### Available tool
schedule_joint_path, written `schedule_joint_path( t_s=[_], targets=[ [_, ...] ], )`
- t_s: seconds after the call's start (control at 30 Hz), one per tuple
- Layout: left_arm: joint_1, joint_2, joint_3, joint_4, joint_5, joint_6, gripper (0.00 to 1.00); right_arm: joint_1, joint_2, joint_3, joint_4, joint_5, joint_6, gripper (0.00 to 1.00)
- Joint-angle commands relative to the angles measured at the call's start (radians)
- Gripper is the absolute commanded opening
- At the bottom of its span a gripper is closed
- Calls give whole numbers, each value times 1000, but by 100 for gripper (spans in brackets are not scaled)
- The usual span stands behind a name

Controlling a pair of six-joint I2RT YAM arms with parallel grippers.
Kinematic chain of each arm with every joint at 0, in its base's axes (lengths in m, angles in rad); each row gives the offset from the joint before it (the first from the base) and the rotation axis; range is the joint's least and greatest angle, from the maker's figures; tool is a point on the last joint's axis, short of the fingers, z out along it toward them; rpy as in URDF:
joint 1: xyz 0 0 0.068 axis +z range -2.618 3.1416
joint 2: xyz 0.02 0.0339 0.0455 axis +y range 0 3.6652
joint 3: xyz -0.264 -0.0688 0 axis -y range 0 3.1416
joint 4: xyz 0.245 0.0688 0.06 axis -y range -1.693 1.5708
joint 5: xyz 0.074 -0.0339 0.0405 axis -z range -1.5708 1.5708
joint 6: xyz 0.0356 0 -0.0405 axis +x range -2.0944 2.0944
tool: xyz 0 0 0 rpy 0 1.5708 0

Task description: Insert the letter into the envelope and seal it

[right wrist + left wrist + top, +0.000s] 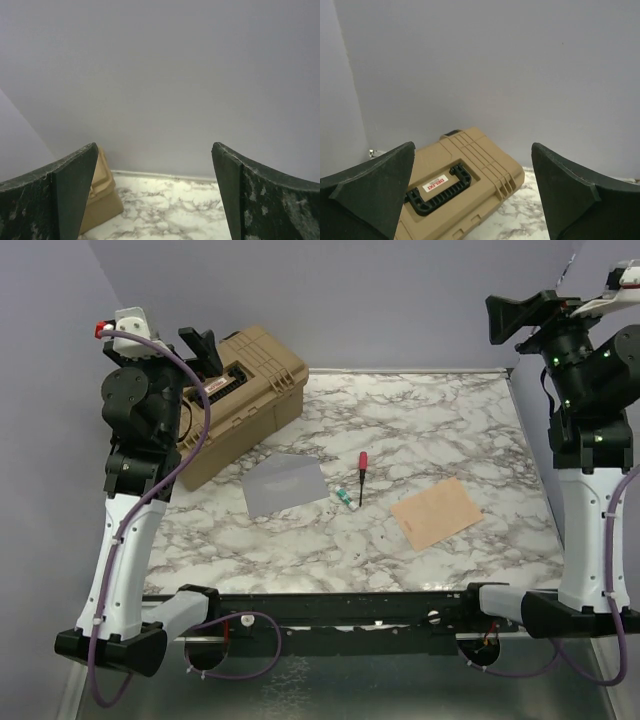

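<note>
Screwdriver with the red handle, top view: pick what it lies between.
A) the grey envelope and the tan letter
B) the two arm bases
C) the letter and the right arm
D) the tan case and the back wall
A: the screwdriver lies on the marble table in the gap between the envelope and the letter, touching neither.

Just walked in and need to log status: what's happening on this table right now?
Nothing is being handled yet. Both arms are raised, the left gripper and right gripper open and empty. The tan letter lies flat on the marble table nearer the right arm, apart from the grey envelope nearer the left. A red-handled screwdriver lies between them.
</note>
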Motion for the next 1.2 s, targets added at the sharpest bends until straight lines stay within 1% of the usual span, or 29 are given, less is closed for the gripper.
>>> schedule_joint_path(
  t_s=[0.0,0.07,0.17,0.27,0.4,0.5,0.57,0.7,0.8,0.9,1.0,1.17],
  targets=[
    [4,-28,-74,48,116,-60,99,-4,-17,-125,-6,37,79,100],
    [3,-12,-114,84,179,-112,99,-4,-10,-185,-28,27,123,100],
    [-6,33,-186,146,308,-213,99,-4,31,-260,-103,-35,168,100],
    [-30,67,-255,160,344,-274,99,-4,90,-324,-205,-83,207,100],
    [-35,77,-336,161,348,-290,99,-4,139,-439,-310,-71,231,100],
    [-33,71,-382,156,245,-311,99,-4,137,-541,-354,4,246,100],
    [-28,89,-386,143,215,-346,99,-4,144,-594,-394,93,261,100],
    [-26,142,-371,150,310,-376,99,-5,194,-631,-476,198,271,100],
    [-34,179,-360,164,420,-347,99,-10,213,-673,-490,278,291,100],
    [-78,231,-337,160,533,-326,99,-28,224,-708,-487,362,295,100],
    [-172,284,-318,159,547,-303,99,-78,246,-724,-479,427,293,100],
    [-324,363,-287,158,526,-284,99,-162,249,-779,-466,377,338,100]
  ],
)
